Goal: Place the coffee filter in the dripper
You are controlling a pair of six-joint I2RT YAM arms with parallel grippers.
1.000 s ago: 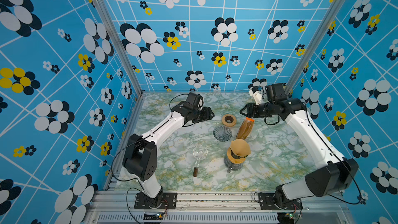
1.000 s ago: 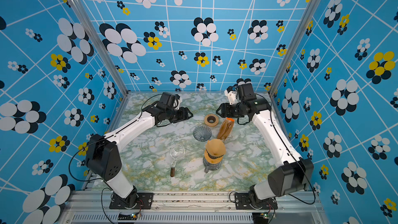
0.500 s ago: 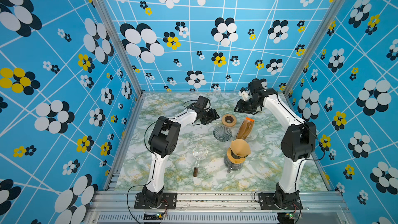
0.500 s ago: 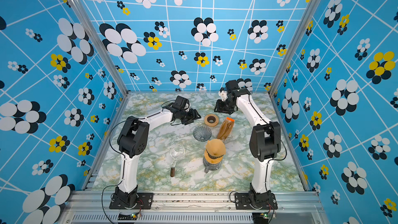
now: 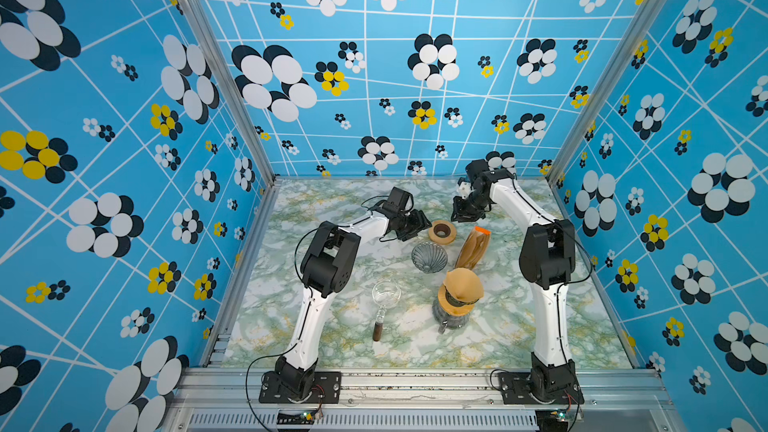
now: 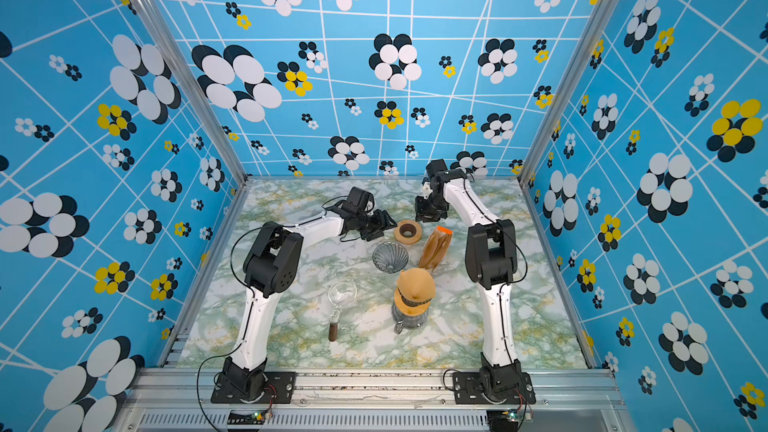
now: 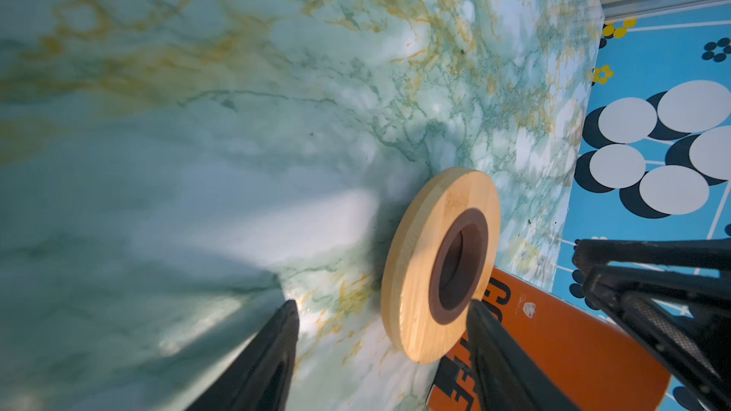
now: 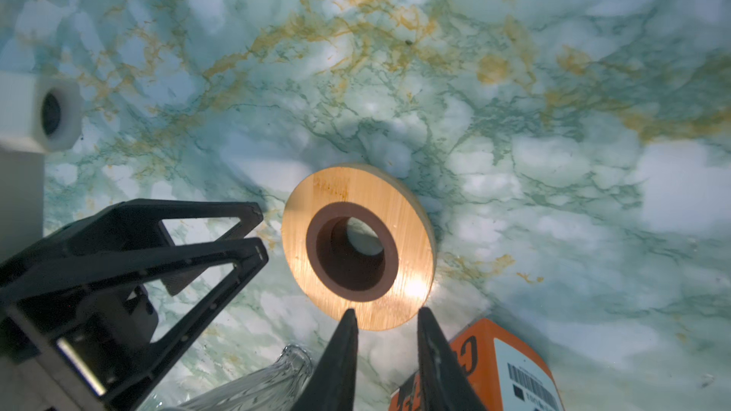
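Note:
A brown paper coffee filter (image 5: 462, 286) sits on top of the glass carafe (image 5: 453, 317) at the front middle. The dripper, a ribbed glass cone (image 5: 429, 257) (image 6: 390, 257), stands empty behind it; its edge shows in the right wrist view (image 8: 269, 381). My left gripper (image 5: 419, 222) (image 7: 379, 334) is open, low over the table, with the wooden ring (image 7: 419, 255) just off one fingertip. My right gripper (image 5: 461, 216) (image 8: 387, 330) hovers behind the ring (image 8: 356, 187), its jaws a narrow gap apart with nothing between them.
A pack of brown filters with an orange top (image 5: 473, 245) (image 8: 474, 357) lies to the right of the dripper. A glass scoop with a dark handle (image 5: 384, 305) lies at the front left. The wooden ring (image 5: 441, 231) sits between both grippers. Blue flowered walls enclose the marble table (image 5: 332, 338).
Both arms have moved down. The left gripper has edged right towards the wooden ring. The right gripper's jaws have narrowed. The objects on the table have not moved.

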